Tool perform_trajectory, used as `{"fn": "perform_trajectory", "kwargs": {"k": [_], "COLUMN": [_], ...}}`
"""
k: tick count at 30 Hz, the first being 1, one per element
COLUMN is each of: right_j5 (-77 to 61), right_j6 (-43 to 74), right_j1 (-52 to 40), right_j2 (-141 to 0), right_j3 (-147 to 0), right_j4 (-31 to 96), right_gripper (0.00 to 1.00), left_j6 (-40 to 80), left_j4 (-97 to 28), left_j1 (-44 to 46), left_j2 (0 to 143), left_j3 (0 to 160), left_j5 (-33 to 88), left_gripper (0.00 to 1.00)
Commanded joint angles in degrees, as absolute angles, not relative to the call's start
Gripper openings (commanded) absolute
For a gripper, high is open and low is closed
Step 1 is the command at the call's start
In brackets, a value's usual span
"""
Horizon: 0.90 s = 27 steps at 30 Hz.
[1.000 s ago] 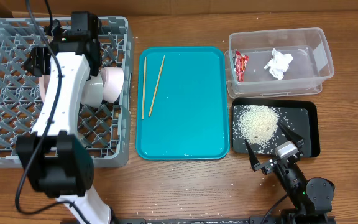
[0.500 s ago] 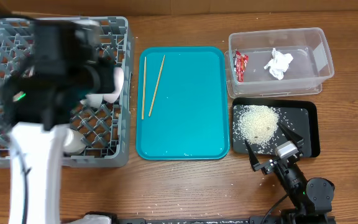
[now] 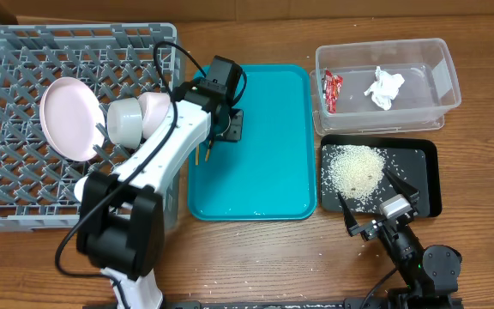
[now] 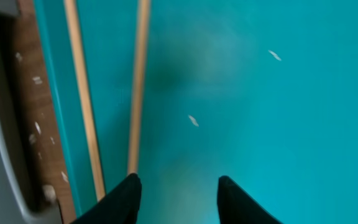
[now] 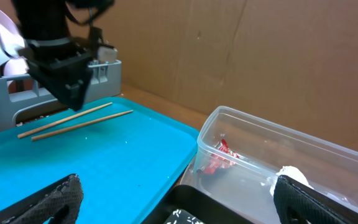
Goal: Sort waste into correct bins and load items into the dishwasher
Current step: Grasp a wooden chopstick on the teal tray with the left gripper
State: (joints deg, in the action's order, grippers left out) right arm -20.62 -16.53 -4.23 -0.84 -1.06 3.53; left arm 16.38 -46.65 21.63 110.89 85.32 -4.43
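Note:
Two wooden chopsticks (image 4: 138,81) lie side by side at the left edge of the teal tray (image 3: 264,146). My left gripper (image 4: 179,199) is open just above them, with its left finger over one chopstick. It also shows in the overhead view (image 3: 227,127). The grey rack (image 3: 24,51) holds a round plate (image 3: 65,116), a white bowl (image 3: 125,120) and a cup (image 3: 155,112). The clear tub (image 3: 436,51) holds the red wrapper (image 3: 331,90) and the tissue (image 3: 384,87). Rice (image 3: 354,167) lies in the black tray (image 3: 423,172). My right gripper (image 3: 376,206) is open and empty. No steel bowl shows.
The right wrist view shows the chopsticks (image 5: 73,121), the tub (image 5: 278,143) and my open right gripper (image 5: 179,205) above the black tray's near corner. A brown cardboard wall stands behind the table. A few rice grains lie on the teal tray.
My left arm has swung from over the rack to the left side of the teal tray, above the chopsticks. The plate, bowl and cup now show in the rack. The right arm has not moved.

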Motion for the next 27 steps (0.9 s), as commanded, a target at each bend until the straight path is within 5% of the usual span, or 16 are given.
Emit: {"fn": "perform_trajectory", "kwargs": {"k": [1,9,13,14,27], "right_j5": [-20.67,-20.67,-20.67,-20.67,-20.67], "right_j6": [-16.32,-16.32,-16.34,-16.32,-16.34], "right_j1": [-4.47,-4.47,-4.47,-4.47,-4.47], "right_j2": [-0.38,-0.38,-0.38,-0.38,-0.38], "right_j3": [-0.47,-0.47,-0.47,-0.47,-0.47], "right_j4": [3.14,3.14,3.14,3.14,3.14], "right_gripper": [1.0,1.0,1.0,1.0,1.0], "left_j6": [17.17,16.29,16.27,16.27,16.75], "left_j4": [-43.2,-38.5,-40.1,-40.58,-65.08], "left_j1": [20.91,20.8,20.86,21.04,20.53], "left_j2": [115.63,123.55,124.27,123.98,98.52], "left_j3": [85.56,85.56,85.56,85.67,91.83], "left_j5": [-11.11,-11.97,-7.49,-5.74,-5.04], "left_gripper": [0.47,0.46,0.07,0.04,0.04]}}
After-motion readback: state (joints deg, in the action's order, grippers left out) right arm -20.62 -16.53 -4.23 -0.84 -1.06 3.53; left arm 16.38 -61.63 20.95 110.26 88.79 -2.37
